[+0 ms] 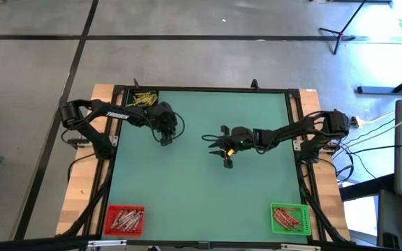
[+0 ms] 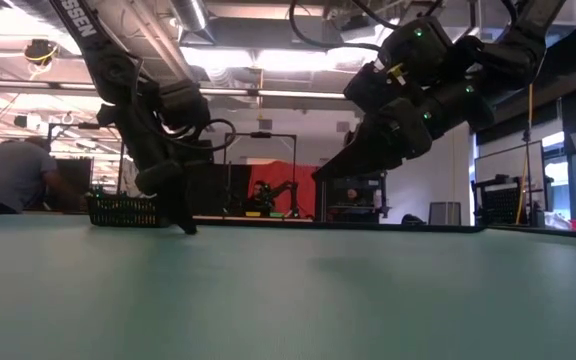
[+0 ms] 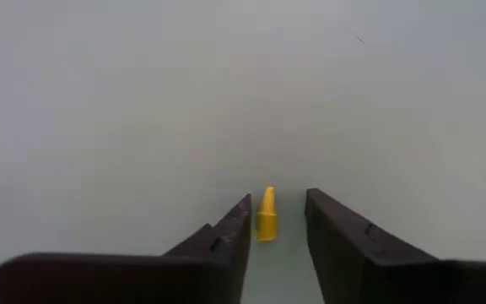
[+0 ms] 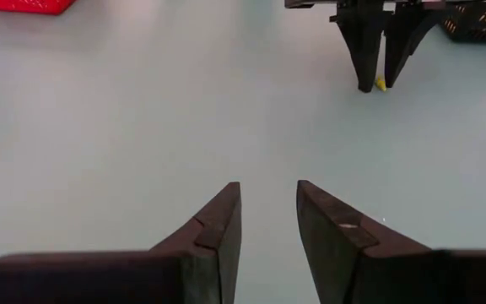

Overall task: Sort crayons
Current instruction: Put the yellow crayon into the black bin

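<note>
Left gripper (image 3: 275, 221) down on mat, fingers straddling yellow crayon (image 3: 266, 216), gap either side, not pinched yet. Close squarely, keep tips low; stick probably rolls if nudged. Right gripper (image 4: 268, 207) hovers mid-table, part open, empty.

Green table (image 1: 201, 181), three bins (image 1: 124, 219), yellow crayon (image 3: 266, 215)

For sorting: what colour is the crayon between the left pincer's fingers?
Yellow small crayon, clearest in left wrist view.
</note>
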`<control>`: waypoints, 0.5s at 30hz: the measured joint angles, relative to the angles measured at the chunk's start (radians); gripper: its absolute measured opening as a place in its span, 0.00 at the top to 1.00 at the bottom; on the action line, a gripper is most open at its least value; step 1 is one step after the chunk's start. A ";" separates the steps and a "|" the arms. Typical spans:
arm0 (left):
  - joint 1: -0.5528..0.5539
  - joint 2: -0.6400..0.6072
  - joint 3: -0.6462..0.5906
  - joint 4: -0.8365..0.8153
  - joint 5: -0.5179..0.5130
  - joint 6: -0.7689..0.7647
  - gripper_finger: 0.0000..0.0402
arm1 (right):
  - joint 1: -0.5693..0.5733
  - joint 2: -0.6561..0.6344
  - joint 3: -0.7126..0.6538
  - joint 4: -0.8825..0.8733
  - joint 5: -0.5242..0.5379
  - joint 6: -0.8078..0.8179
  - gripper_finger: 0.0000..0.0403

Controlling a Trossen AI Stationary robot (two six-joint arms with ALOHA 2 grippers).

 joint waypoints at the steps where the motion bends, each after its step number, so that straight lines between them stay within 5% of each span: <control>1: 0.000 0.000 0.000 0.000 0.001 0.000 0.78 | 0.000 0.000 0.000 0.000 0.000 0.000 0.72; 15: 0.001 -0.057 -0.007 -0.024 -0.037 0.000 0.98 | 0.000 0.000 0.000 -0.001 0.001 -0.001 0.72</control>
